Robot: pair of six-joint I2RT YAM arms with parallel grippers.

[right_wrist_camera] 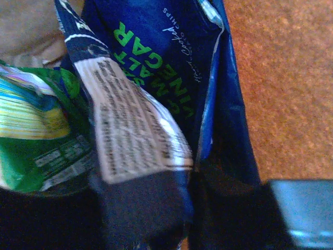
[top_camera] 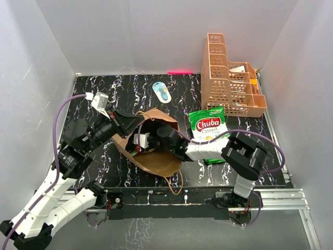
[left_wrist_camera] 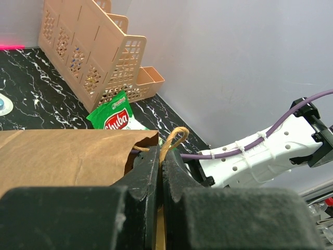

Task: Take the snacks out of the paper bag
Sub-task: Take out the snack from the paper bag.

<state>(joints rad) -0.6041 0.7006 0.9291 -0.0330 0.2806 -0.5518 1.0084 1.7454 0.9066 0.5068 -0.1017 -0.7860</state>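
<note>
The brown paper bag (top_camera: 158,161) lies on its side mid-table with its mouth open to the right; it also fills the left of the left wrist view (left_wrist_camera: 62,156). My left gripper (top_camera: 134,124) (left_wrist_camera: 161,156) is shut on the bag's rim at a twisted handle (left_wrist_camera: 174,139), holding the mouth up. My right gripper (top_camera: 144,139) (right_wrist_camera: 192,174) reaches inside the bag and is closing on a blue snack packet (right_wrist_camera: 156,57) with green lettering. A green packet (right_wrist_camera: 36,130) lies beside it in the bag. The green-and-white Chuba bag (top_camera: 208,129) (left_wrist_camera: 117,119) lies on the table to the right.
An orange lattice basket (top_camera: 229,78) (left_wrist_camera: 88,57) stands at the back right. A small blue-white oval object (top_camera: 162,91) lies at the back centre. The bag's other handle (top_camera: 174,185) trails toward the near edge. Grey walls enclose the black marbled table (top_camera: 104,88).
</note>
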